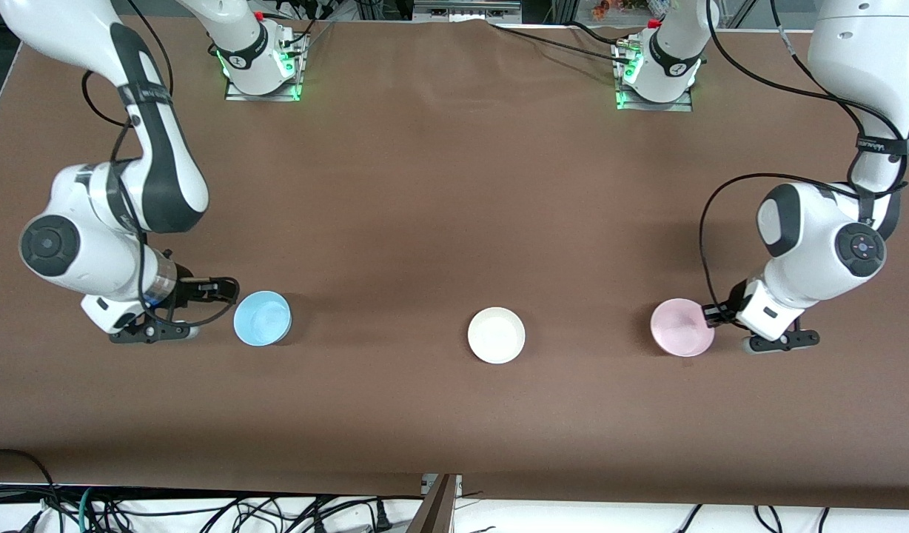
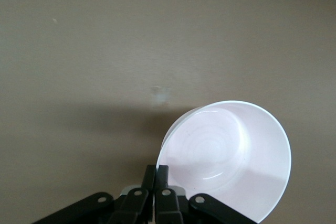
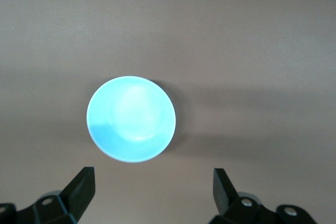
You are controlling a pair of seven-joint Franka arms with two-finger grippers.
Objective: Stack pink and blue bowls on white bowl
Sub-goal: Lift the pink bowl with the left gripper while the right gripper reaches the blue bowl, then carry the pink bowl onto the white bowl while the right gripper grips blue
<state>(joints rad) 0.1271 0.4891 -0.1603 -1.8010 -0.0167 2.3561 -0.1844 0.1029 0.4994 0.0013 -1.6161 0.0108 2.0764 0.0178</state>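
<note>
The pale pink bowl [image 1: 680, 327] is toward the left arm's end of the table. My left gripper [image 1: 712, 314] is shut on its rim, one finger inside and one outside. In the left wrist view the pink bowl [image 2: 231, 156] looks tilted at my left gripper [image 2: 156, 169]. The white bowl [image 1: 496, 335] sits upright mid-table, with nothing in it. The sky-blue bowl [image 1: 262, 317] stands toward the right arm's end. My right gripper [image 1: 229, 291] hangs open just beside it. In the right wrist view the blue bowl [image 3: 131, 118] lies past my right gripper [image 3: 155, 176], outside the fingers.
The brown table [image 1: 440, 200] is bare between the bowls and the arm bases [image 1: 262, 63]. Cables [image 1: 203, 511] hang below the table's edge nearest the front camera.
</note>
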